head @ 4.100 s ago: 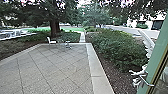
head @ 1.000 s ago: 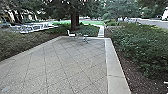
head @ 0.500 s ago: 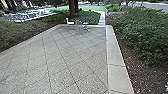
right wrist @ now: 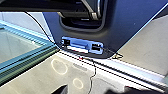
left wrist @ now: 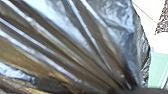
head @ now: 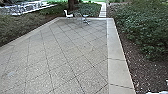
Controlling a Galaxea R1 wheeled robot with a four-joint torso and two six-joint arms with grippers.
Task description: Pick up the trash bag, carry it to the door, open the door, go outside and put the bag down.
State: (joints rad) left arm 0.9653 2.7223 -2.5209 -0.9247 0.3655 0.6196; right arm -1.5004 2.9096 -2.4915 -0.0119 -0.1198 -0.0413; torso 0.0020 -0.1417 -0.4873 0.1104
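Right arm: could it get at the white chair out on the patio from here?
Probably not. The white chair stands near the far edge of the paving, with most of that paving in between, so it looks well beyond arm's reach.

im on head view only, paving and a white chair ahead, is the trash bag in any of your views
Observer: Yes, the left wrist view has the bag up close, dark and shiny.
Operator: can you tell if its gripped
Observer: Its folds run together toward one spot, but I can't confirm a grip.
Operator: anything door-like in the right wrist view
Observer: There's green-framed glass; I can't say whether that's the door itself.
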